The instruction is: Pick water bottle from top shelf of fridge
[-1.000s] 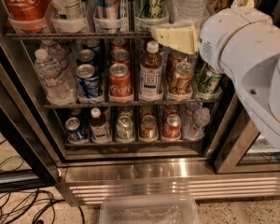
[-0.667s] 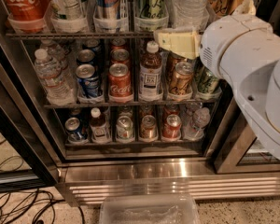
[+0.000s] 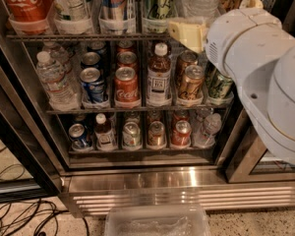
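The water bottle (image 3: 199,0), clear and ribbed, stands at the right of the top shelf (image 3: 88,36) of the fridge (image 3: 137,178); its cap and upper part are out of view. My gripper (image 3: 189,33), cream-coloured, is at the front edge of the top shelf, just below and in front of the water bottle. The white arm (image 3: 255,68) fills the right side and hides the shelf's right end.
The top shelf also holds a Coca-Cola can (image 3: 24,4) and tall cans (image 3: 115,4) in clear bins. Below are soda cans, a brown-liquid bottle (image 3: 159,77) and a small crinkled bottle (image 3: 54,80). A clear plastic tray (image 3: 157,222) and cables (image 3: 19,215) lie on the floor.
The gripper and arm have barely moved and are still at the top shelf's front edge. Nothing in the fridge has moved.
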Controlling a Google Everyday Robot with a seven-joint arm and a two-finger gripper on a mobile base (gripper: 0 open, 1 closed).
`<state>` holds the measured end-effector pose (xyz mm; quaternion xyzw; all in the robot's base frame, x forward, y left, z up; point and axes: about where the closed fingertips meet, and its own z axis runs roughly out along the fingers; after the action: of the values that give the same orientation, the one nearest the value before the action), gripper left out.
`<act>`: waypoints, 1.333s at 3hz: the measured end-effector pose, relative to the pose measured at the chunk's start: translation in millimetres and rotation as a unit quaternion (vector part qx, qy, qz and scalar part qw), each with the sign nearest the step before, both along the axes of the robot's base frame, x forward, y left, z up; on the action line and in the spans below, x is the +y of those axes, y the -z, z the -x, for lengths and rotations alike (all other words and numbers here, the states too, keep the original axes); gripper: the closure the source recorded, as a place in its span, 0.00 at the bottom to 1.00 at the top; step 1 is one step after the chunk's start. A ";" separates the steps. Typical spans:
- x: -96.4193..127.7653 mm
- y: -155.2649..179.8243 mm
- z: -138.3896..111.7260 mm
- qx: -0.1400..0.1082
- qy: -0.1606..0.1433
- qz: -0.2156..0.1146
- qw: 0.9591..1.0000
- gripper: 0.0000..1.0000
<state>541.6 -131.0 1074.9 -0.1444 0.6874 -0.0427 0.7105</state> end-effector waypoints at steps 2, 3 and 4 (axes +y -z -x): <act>-0.2 -18.2 -23.0 -0.049 0.026 -0.003 0.998 0.38; -7.3 -19.8 -27.8 -0.064 0.045 -0.002 0.997 0.36; -16.4 -17.0 -36.5 -0.076 0.068 -0.002 0.995 0.26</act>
<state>578.1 -147.4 1091.9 -0.0925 0.6396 -0.1006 0.7564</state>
